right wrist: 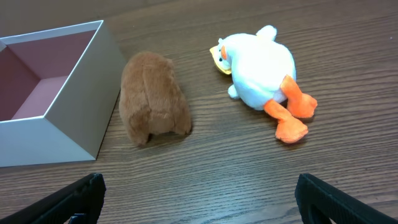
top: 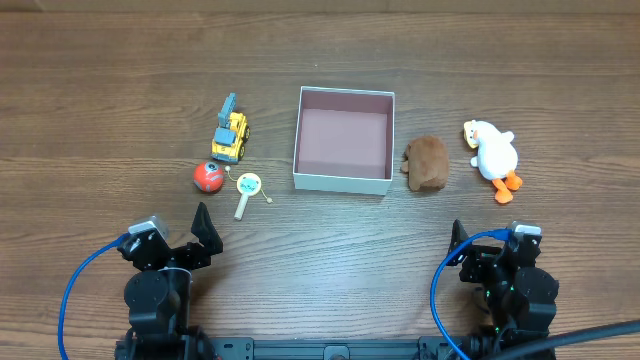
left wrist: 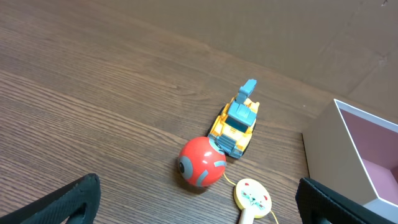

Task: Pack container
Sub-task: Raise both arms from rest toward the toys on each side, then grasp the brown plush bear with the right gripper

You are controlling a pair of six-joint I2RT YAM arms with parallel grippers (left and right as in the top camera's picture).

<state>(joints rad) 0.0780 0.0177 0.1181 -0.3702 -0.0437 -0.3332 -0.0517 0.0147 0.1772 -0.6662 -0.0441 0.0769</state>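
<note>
The container [top: 342, 182], a square white box with a pink inside, sits at the table's middle and holds nothing; it also shows in the left wrist view [left wrist: 323, 155] and the right wrist view [right wrist: 68, 134]. Left of it lie a yellow and blue toy truck [top: 230, 134] [left wrist: 236, 121], a red ball [top: 208, 176] [left wrist: 202, 163] and a small cat-face paddle [top: 247, 190] [left wrist: 252, 198]. Right of it lie a brown plush [top: 427, 163] [right wrist: 152, 99] and a white duck plush [top: 492, 155] [right wrist: 261, 68]. My left gripper [top: 200, 233] [left wrist: 199, 214] and right gripper [top: 485, 245] [right wrist: 199, 211] are open and empty near the front edge.
Blue cables [top: 75, 285] loop beside both arm bases at the front. The wooden table [top: 100, 90] stretches bare around the toys.
</note>
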